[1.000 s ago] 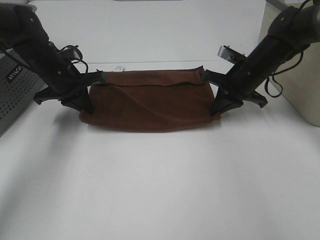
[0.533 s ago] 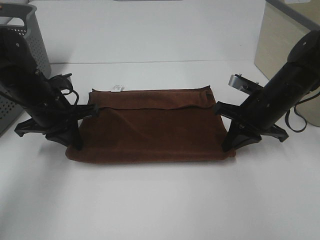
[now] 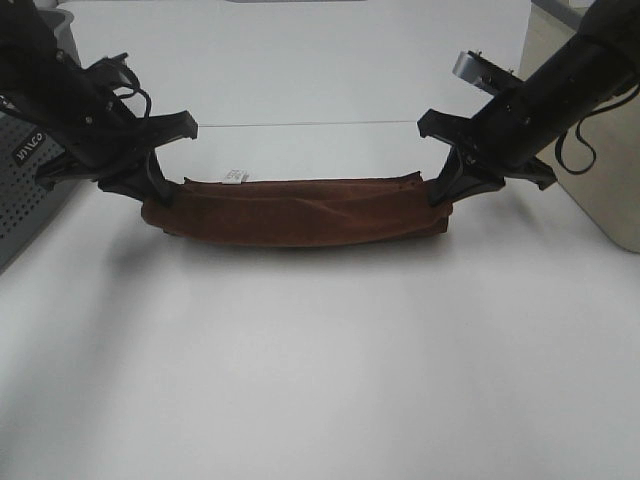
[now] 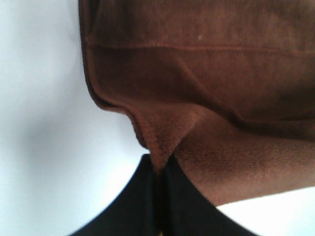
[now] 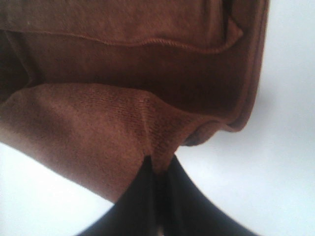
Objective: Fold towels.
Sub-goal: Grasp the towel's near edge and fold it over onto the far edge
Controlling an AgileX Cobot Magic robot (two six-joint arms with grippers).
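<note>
The dark reddish-brown towel (image 3: 295,212) lies across the white table as a long narrow band, with a small white tag (image 3: 235,176) on its far edge, a little in from the left end. My left gripper (image 3: 160,196) is shut on the towel's left end and my right gripper (image 3: 437,197) is shut on its right end. In the left wrist view the black fingers (image 4: 147,196) pinch a fold of the cloth (image 4: 206,88). In the right wrist view the fingers (image 5: 142,196) pinch the cloth (image 5: 113,98) the same way. The near edge is lifted and carried toward the far edge.
A grey perforated basket (image 3: 25,190) stands at the left edge of the table. A beige cabinet (image 3: 600,190) stands at the right. A seam line (image 3: 300,123) runs across the white table (image 3: 320,360) behind the towel.
Both grippers moved away from the camera and upward with the towel's near corners. The towel, spread wide half a second ago, is now drawn into a narrow band.
</note>
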